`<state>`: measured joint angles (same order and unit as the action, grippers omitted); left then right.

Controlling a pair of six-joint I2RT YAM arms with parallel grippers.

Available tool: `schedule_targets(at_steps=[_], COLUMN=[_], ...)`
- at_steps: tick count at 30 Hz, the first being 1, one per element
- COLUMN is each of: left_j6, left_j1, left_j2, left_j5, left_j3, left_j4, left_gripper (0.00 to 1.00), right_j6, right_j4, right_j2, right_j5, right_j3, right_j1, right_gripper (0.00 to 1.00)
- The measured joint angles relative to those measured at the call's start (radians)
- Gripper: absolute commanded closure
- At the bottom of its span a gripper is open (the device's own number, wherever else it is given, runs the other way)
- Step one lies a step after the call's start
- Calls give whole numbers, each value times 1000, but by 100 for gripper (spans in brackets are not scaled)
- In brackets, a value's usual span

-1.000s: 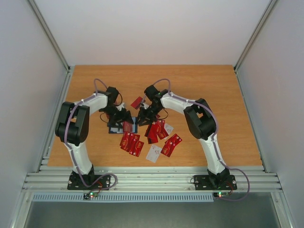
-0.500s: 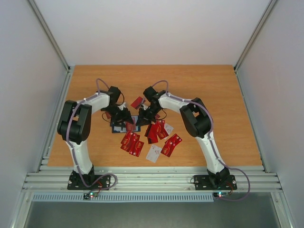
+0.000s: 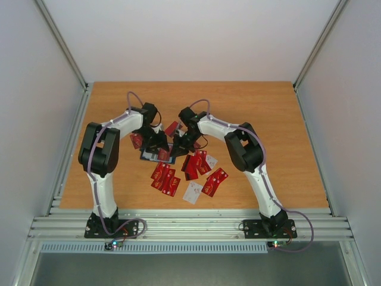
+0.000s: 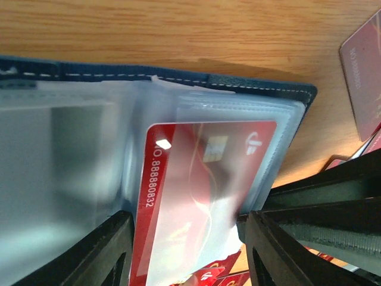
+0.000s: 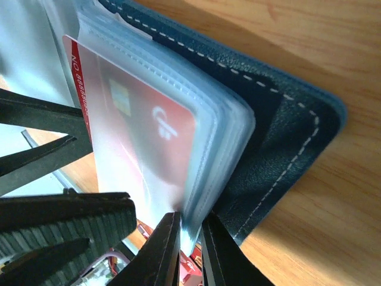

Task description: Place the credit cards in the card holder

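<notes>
The navy card holder (image 5: pixel 286 140) is laid open on the wooden desk (image 3: pixel 268 119), near its middle, between the two hands. Its clear sleeves (image 5: pixel 220 113) are fanned up from the cover, and a red credit card (image 4: pixel 196 179) with a gold chip is seen inside the front sleeve. The right hand (image 5: pixel 187 250) is clamped on an edge of the sleeve stack, its fingertips drawn nearly together with only the thin plastic between them. The left hand (image 4: pixel 187 221) is placed at the same sleeve with its fingers (image 4: pixel 107 256) apart, one on either side of the red credit card; whether the edges are pressed cannot be told. The loose credit cards (image 3: pixel 165 179) are scattered on the desk just in front of the card holder, towards the arm bases. They are mostly red and overlap in small heaps, with a white card (image 3: pixel 193 192) lying nearest the front. A further red card (image 3: pixel 172 127) is seen just beyond the card holder, between the two wrists.
</notes>
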<state>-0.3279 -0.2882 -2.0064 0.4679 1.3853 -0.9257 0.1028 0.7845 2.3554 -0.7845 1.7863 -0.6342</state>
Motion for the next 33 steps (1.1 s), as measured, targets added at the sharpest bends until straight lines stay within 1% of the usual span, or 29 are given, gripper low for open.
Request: schedule_targets(at_steps=[6,16,27,33], left_j6=[22,32,129,158], left_j1=[-23,-24,-25,-28], left_j2=[-1,-8,-10,-10], left_j5=[-39,-42,-56,-62], left_j3=[16,20,23,24], left_j4=[-14,-13,-9,-7], left_gripper=[44,44,43,43], right_j6=[-11,-19,-50,-70], right_j4=[25,82,143,159], right_j2=[17,56,68,67], right_j5=[8,7,11,11], right_j3=[43,108,147,159], right_j1=[0,1,5,19], right_gripper=[88,86,81,80])
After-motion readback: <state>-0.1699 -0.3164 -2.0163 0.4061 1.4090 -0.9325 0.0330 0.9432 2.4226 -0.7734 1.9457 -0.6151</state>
